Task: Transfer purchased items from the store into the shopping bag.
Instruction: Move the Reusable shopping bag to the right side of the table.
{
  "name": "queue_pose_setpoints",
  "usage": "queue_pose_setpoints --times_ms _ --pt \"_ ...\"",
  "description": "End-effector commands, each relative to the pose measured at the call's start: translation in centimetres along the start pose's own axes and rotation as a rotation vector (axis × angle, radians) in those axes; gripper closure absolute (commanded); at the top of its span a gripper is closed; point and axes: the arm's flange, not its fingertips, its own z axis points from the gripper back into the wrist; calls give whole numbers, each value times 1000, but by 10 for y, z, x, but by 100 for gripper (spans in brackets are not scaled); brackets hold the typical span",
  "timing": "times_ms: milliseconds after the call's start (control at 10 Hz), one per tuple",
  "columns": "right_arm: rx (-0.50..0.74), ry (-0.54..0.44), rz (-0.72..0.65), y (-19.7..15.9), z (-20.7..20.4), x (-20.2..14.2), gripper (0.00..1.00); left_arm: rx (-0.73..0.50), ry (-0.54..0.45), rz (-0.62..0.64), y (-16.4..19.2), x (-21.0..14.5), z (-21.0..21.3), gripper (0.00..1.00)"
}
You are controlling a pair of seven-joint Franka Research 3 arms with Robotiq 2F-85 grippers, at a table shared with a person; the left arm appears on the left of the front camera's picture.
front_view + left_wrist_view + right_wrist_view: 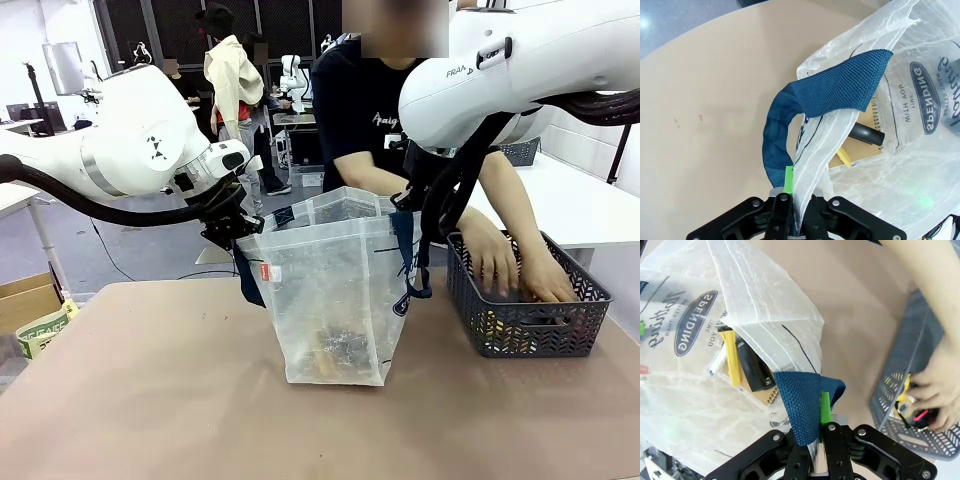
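Tabletop, left hand clamping shopping bag

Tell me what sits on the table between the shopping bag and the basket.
Nothing. In the front view the table strip between the shopping bag and the basket is bare; the bag's navy strap dangles just above it.

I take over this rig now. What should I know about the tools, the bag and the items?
Left tool: shut on the shopping bag, at its rim.
Right tool: shut on the opposite rim and a blue handle.
Bag stands open on the table, some purchased items inside.
The person's hands are in the grey basket, where more items lie.
Left to do: hold the bag open while those go in.
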Motion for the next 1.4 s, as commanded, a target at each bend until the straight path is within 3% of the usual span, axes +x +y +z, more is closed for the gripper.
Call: queue_pose_setpoints --times_ms 0,1300 --pt "-2 -4 -2 -1 2 -1 100 1 -3 3 1 0 1 100" --pt "-4 -18 24 2 0 -2 100 10 -17 -23 -2 0 2 100"
